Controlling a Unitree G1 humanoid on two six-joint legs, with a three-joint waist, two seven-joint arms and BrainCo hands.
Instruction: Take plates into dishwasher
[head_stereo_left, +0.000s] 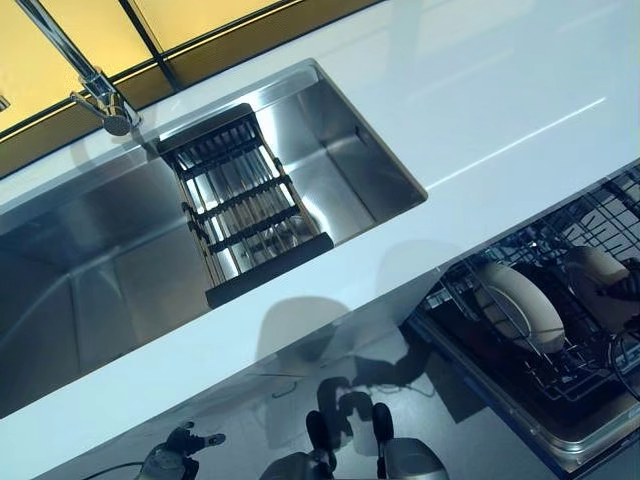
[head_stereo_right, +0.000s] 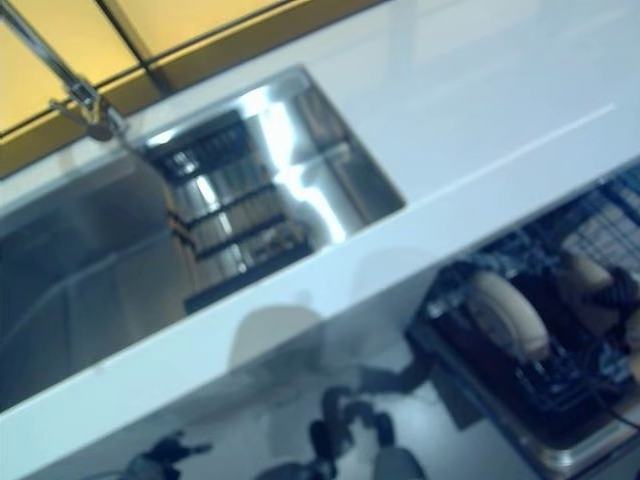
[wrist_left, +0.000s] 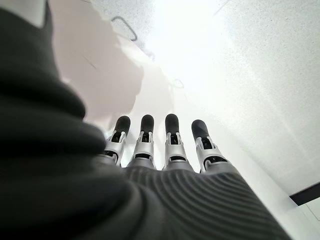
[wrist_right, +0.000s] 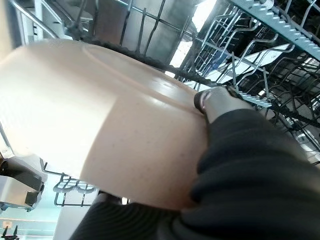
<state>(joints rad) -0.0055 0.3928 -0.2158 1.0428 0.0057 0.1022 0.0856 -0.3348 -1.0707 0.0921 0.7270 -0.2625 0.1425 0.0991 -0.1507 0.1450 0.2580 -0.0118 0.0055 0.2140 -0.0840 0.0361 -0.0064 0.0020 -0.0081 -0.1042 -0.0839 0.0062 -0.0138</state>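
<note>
Here the right wrist view alone shows the right hand (wrist_right: 220, 102) curled round the rim of a cream plate (wrist_right: 90, 125) among the wires of the dishwasher rack (wrist_right: 260, 55). The left wrist view alone shows the left hand (wrist_left: 155, 145), fingers straight, empty, over pale speckled floor (wrist_left: 260, 75). Head views: rack (head_stereo_left: 590, 380) at lower right, one cream plate (head_stereo_left: 520, 305) on edge in it and a second plate (head_stereo_left: 597, 275) just right of it. White counter (head_stereo_left: 480, 90) runs across the frame; steel sink (head_stereo_left: 90, 260) at left, with a black-framed drainer (head_stereo_left: 245, 205) and tap (head_stereo_left: 95, 85) at upper left. No legible print.
</note>
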